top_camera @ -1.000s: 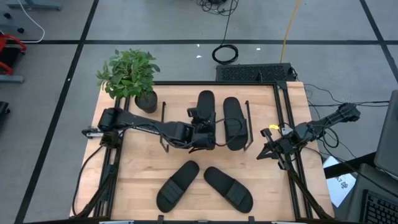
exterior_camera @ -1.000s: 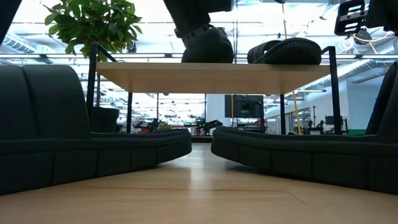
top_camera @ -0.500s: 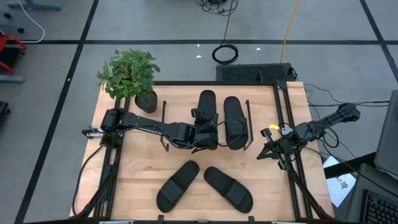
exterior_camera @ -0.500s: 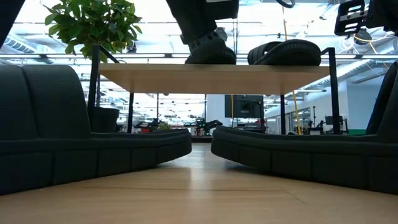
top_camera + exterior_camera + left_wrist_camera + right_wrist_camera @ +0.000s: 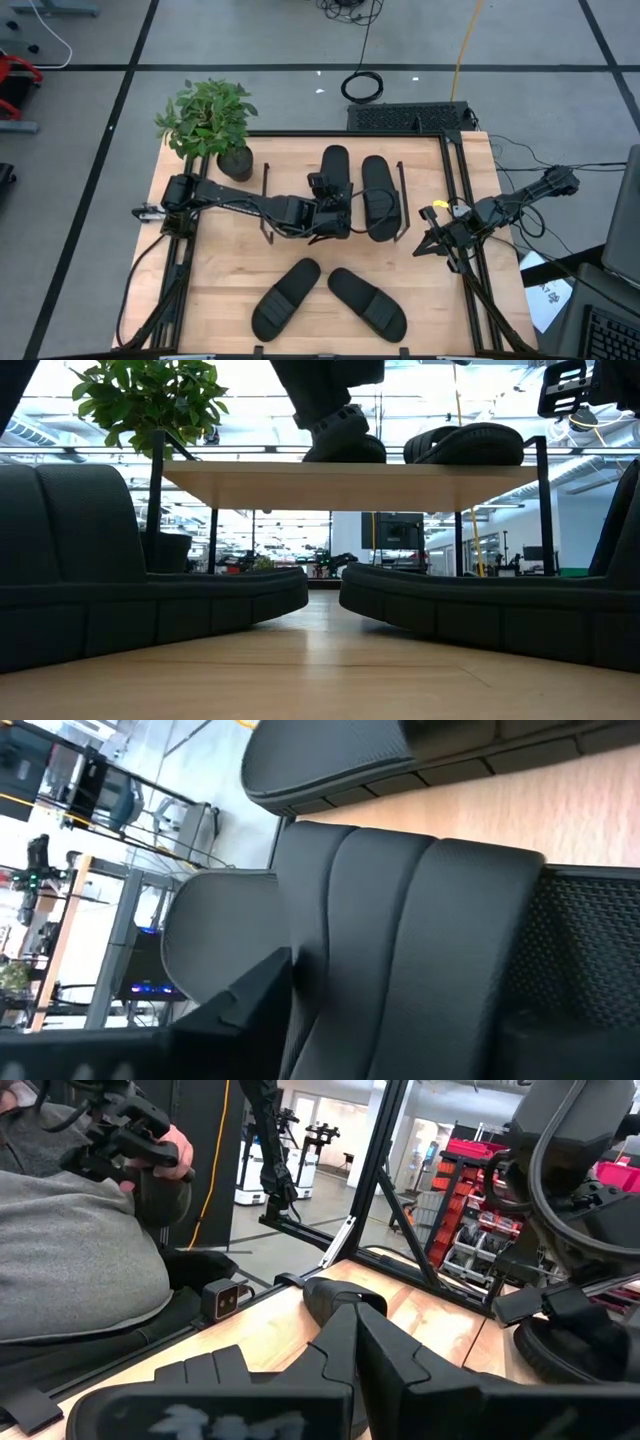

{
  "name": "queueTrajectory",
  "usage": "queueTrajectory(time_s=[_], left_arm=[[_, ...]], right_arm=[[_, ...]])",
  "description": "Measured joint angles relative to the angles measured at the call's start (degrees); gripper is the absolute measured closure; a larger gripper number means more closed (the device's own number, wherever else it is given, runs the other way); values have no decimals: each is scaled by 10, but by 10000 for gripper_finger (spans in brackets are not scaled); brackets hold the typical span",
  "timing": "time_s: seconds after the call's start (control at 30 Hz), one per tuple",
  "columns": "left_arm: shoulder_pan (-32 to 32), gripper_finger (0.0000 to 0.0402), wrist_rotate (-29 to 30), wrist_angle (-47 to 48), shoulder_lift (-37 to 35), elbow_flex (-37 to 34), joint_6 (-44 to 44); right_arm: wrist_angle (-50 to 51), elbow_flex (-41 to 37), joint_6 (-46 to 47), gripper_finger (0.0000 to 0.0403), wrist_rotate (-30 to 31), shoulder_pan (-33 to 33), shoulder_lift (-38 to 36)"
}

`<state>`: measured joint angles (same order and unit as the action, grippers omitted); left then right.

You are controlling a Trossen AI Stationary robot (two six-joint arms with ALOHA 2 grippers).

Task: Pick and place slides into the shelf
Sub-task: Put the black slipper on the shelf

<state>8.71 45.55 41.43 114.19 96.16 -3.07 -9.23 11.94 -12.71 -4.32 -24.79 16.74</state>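
Left gripper (image 5: 330, 210) mid-frame over a shelf (image 5: 300, 180) slide (image 5: 333, 172), finger state unclear; right gripper (image 5: 432, 232) closed, idle right. Risk: snagging the strap, dragging it off.

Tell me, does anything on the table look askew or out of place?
Only mildly: the two slides on the tabletop splay apart in a V, unlike the two lying parallel on the shelf. Nothing looks damaged.

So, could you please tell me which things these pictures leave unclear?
- Left gripper: in the high view the wrist covers its fingers, so open or shut is unclear.
- Slide under it: near end hidden by the arm.
- Front slides: low view crops them at both edges.
- Shelf: board top unseen from table height.
- Right gripper: parked at the table's right edge.
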Motion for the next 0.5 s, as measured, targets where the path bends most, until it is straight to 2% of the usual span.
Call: queueTrajectory(time_s=[0.13, 0.27, 0.37, 0.5], left_arm=[[5, 170, 21, -1, 1, 0, -17], [12, 163, 26, -2, -4, -1, -28], [18, 164, 11, -11, -9, -2, -18], [21, 164, -39, -16, -18, -2, -13]], right_arm=[[0, 0, 0, 403, 0, 0, 0], [0, 0, 0, 403, 0, 0, 0], [0, 0, 0, 403, 0, 0, 0], [0, 0, 0, 403, 0, 0, 0]])
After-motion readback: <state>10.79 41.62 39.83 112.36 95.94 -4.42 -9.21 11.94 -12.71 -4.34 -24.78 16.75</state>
